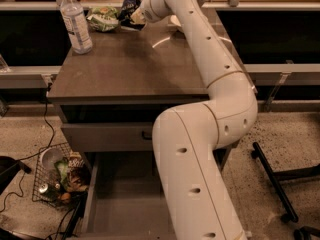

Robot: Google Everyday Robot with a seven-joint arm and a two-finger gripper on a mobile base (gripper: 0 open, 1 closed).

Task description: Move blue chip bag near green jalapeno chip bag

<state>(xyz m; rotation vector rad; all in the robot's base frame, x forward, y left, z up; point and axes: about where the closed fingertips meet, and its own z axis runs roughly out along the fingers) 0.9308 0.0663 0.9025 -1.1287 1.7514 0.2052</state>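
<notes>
The blue chip bag [129,5] is dark navy and wrinkled, at the far edge of the brown table [135,64]. My gripper [134,17] is at the bag's lower right side and is shut on it. The green jalapeno chip bag [102,20] is light green and white and lies on the table just left of the blue bag, nearly touching it. My white arm reaches up from the bottom of the view and across the table's right side.
A clear water bottle [75,21] stands at the table's far left. A sliver of a white bowl [173,22] shows behind my arm. A drawer [112,134] sits under the tabletop. A wire basket of trash [57,179] sits on the floor at left.
</notes>
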